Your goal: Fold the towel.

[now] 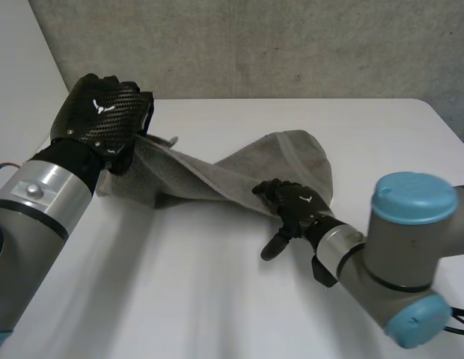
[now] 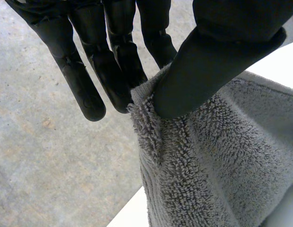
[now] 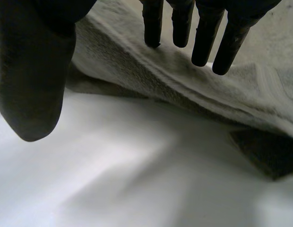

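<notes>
My left hand (image 1: 105, 112), black with a woven carbon look across its back, is raised over the far left part of the white table (image 1: 179, 292). It has hold of the grey terry-cloth towel (image 1: 217, 176) by one end. In my left wrist view my thumb (image 2: 198, 71) presses the looped pile of that end against my straight fingers (image 2: 113, 71), so the cloth is pinched between them and hangs down from the pinch. From there the towel runs across the table toward my right side as a twisted, bunched band. It then widens into a looser rounded mass with a flat woven border, lying on the table's far right part. My right hand (image 1: 295, 203) sits at the near edge of that wider part, where the twist opens out. Its fingers (image 3: 203, 38) are nearly straight and reach onto the folded edge of the cloth, and its thumb (image 3: 33, 85) stands well apart from them over bare table, so this hand is relaxed and grips nothing. I cannot tell whether its fingertips actually press the towel or only hover just over it. My right arm's light-blue cap (image 1: 414, 196) is close to the near right of the table, and a rough grey wall (image 1: 254, 45) stands behind the table's far edge.
</notes>
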You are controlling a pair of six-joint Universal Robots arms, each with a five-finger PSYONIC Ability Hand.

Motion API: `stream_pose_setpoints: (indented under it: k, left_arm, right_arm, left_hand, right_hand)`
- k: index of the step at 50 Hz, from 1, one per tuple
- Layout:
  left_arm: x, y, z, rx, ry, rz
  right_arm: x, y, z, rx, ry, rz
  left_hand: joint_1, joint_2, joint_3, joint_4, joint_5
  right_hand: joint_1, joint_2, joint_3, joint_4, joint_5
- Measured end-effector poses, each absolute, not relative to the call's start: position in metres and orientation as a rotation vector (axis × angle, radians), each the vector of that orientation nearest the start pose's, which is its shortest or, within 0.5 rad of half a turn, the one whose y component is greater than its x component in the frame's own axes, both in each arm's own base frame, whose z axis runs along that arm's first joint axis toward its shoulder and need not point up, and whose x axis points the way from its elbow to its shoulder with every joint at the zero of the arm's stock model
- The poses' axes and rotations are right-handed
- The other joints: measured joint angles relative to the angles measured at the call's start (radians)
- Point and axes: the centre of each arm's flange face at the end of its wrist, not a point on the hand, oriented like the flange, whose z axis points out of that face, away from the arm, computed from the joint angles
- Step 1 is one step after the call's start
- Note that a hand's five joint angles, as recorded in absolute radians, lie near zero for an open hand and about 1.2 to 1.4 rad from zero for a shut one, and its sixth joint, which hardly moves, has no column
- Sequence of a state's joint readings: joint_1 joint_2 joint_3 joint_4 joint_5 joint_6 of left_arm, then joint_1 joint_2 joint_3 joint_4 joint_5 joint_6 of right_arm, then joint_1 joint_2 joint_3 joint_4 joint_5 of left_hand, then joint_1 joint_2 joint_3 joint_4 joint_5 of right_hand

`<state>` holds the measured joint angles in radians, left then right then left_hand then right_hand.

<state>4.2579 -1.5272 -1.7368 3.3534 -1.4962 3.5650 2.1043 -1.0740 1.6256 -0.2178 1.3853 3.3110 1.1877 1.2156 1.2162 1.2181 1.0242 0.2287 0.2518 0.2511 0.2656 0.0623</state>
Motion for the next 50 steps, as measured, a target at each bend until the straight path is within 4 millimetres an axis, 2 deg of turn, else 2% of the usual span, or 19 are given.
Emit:
stream_pose_setpoints:
  k: [6, 11, 16, 20, 24, 27, 32, 35, 37, 43, 46, 50]
  left_arm:
    - [-0.252, -0.206, 0.29, 0.998, 1.932, -2.356]
    - [-0.246, -0.209, 0.29, 0.968, 1.929, -2.348]
    - [-0.234, -0.217, 0.291, 0.909, 1.928, -2.331]
    - [-0.226, -0.222, 0.29, 0.869, 1.931, -2.316]
    - [-0.224, -0.223, 0.289, 0.858, 1.936, -2.31]
    - [-0.223, -0.223, 0.288, 0.858, 1.941, -2.306]
    - [-0.224, -0.221, 0.286, 0.865, 1.947, -2.304]
    - [-0.225, -0.221, 0.286, 0.869, 1.949, -2.305]
    - [-0.225, -0.22, 0.286, 0.869, 1.953, -2.308]
    - [-0.225, -0.219, 0.286, 0.847, 1.98, -2.325]
    - [-0.225, -0.219, 0.285, 0.836, 1.998, -2.329]
    - [-0.224, -0.219, 0.282, 0.829, 2.015, -2.326]
  right_arm:
    - [0.311, -0.248, 0.123, -0.49, 2.175, -1.487]
    - [0.3, -0.267, 0.123, -0.427, 2.211, -1.635]
    - [0.268, -0.298, 0.136, -0.313, 2.237, -1.836]
    - [0.233, -0.327, 0.146, -0.242, 2.257, -1.991]
    - [0.218, -0.337, 0.147, -0.249, 2.266, -2.03]
    - [0.216, -0.338, 0.144, -0.292, 2.262, -2.003]
    - [0.223, -0.329, 0.14, -0.389, 2.25, -1.885]
    - [0.228, -0.323, 0.138, -0.426, 2.246, -1.804]
    - [0.231, -0.319, 0.137, -0.434, 2.245, -1.747]
    - [0.234, -0.316, 0.131, -0.424, 2.251, -1.671]
    - [0.234, -0.315, 0.125, -0.419, 2.263, -1.651]
    - [0.233, -0.316, 0.119, -0.415, 2.28, -1.638]
  left_hand:
    - [0.0, 0.0, 0.0, 0.0, 0.0]
    - [0.0, 0.0, 0.0, 0.0, 0.0]
    - [0.0, 0.0, 0.0, 0.0, 0.0]
    - [0.0, 0.001, 0.001, 0.0, 0.0]
    - [0.005, 0.001, 0.001, 0.0, 0.006]
    - [0.005, 0.001, 0.001, 0.0, 0.006]
    - [0.005, 0.001, 0.001, 0.0, 0.006]
    - [0.005, 0.001, 0.001, 0.0, 0.006]
    - [0.005, 0.001, 0.001, 0.0, 0.006]
    - [0.005, 0.001, 0.001, 0.0, 0.006]
    - [0.005, 0.001, 0.001, 0.0, 0.006]
    - [0.005, 0.001, 0.001, 0.0, 0.006]
  right_hand:
    - [0.0, 0.0, 0.0, 0.0, 0.0]
    - [0.042, 0.023, 0.023, 0.016, 0.026]
    - [0.316, 0.297, 0.299, 0.283, 0.314]
    - [0.561, 0.541, 0.541, 0.523, 0.514]
    - [0.743, 0.713, 0.715, 0.698, 0.712]
    - [0.809, 0.769, 0.777, 0.762, 0.777]
    - [0.834, 0.795, 0.801, 0.789, 0.816]
    - [0.756, 0.728, 0.733, 0.727, 0.752]
    - [0.585, 0.562, 0.563, 0.553, 0.575]
    - [0.563, 0.542, 0.54, 0.528, 0.554]
    - [0.654, 0.629, 0.631, 0.607, 0.637]
    - [1.034, 1.007, 0.993, 0.978, 1.014]
